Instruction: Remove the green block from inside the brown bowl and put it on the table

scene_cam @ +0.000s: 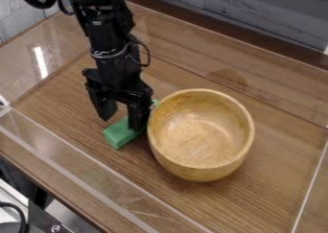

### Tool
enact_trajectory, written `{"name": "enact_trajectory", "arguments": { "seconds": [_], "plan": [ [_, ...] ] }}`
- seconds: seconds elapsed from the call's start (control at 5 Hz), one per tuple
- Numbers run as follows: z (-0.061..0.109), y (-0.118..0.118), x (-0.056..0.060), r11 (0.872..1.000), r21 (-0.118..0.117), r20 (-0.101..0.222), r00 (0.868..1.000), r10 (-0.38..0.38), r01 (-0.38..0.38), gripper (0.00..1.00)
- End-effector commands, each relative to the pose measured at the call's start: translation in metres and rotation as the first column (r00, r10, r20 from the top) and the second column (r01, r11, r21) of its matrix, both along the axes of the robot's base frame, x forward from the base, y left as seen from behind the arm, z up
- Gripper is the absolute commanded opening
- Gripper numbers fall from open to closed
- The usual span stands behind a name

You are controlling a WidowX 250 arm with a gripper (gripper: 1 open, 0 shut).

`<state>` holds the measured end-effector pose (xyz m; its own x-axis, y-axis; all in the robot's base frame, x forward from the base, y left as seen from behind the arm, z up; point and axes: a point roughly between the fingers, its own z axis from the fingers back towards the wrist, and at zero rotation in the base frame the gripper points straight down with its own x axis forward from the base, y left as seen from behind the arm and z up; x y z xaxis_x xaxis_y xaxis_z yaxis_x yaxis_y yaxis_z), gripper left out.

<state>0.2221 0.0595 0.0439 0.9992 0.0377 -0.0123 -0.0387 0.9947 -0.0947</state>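
The green block (121,134) lies on the table (77,93) just left of the brown bowl (200,133), close to its outer wall. The bowl's inside shows only bare wood grain. My gripper (117,113) points straight down directly over the block, its black fingers (102,105) spread open and straddling the block's middle. Whether the fingers touch the block I cannot tell.
Clear acrylic walls (52,170) edge the tabletop at the front and left. A grey surface (256,11) lies beyond the far edge. Dark cables (13,218) hang at the bottom left corner.
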Motion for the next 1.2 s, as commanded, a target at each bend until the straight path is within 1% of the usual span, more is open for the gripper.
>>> {"name": "enact_trajectory", "arguments": {
  "seconds": [0.0, 0.2, 0.4, 1.0],
  "plan": [
    [0.004, -0.001, 0.006, 1.0, 0.006, 0.026, 1.0, -0.004, 0.004, 0.0],
    [0.003, -0.002, 0.005, 1.0, 0.003, 0.019, 1.0, -0.003, 0.002, 0.0],
    [0.005, -0.002, 0.002, 1.0, 0.001, 0.004, 1.0, -0.001, 0.001, 0.0],
    [0.016, -0.003, -0.001, 1.0, -0.005, -0.037, 0.999, 0.002, -0.002, 0.0]
  ]
}}
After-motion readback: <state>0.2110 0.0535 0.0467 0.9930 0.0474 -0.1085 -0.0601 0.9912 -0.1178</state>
